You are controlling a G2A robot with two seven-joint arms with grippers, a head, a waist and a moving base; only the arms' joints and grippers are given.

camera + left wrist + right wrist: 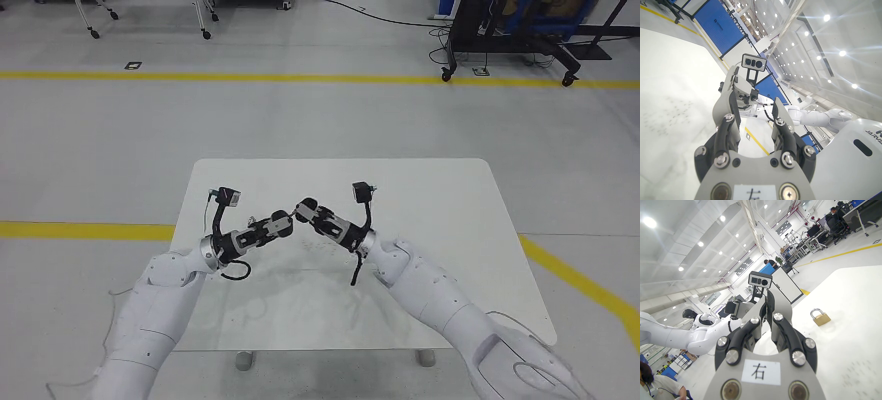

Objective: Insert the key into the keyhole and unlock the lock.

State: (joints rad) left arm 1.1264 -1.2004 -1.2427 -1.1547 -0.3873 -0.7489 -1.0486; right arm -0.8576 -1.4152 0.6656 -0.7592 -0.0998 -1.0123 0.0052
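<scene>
One white table (pixel 450 220) with rounded corners is standing on a grey floor (pixel 100 150). A patch of faint grey scuff marks (pixel 668 113) is showing on the table top.

Two white arms are hanging over the table from its near edge. The left arm (pixel 165 300) and the right arm (pixel 440 300) are angling inward and meeting above the middle of the table, with their grippers almost tip to tip.

The left gripper (pixel 755 100) is standing open. Its two fingers are sitting apart, and the black ribbed pads (pixel 733 106) are facing each other across a wide gap. The right gripper (pixel 768 296) is facing it just beyond that gap. The right gripper's fingers are closed, with the pads (pixel 770 306) pressing flat against each other. Whether anything thin is clamped between them cannot be told.

A small camera (pixel 760 280) on a black bracket is sitting above the left wrist, facing the right gripper.

The lock (pixel 820 317), a brass padlock with a silver shackle (pixel 815 312), is resting on the table top, apart from the right gripper. It appears to be standing upright, with its long axis rising from the table surface. The shackle end is pointing up, and the brass body is sitting below it. Both legs of the shackle appear to be sitting in the body. The keyhole cannot be made out.
</scene>
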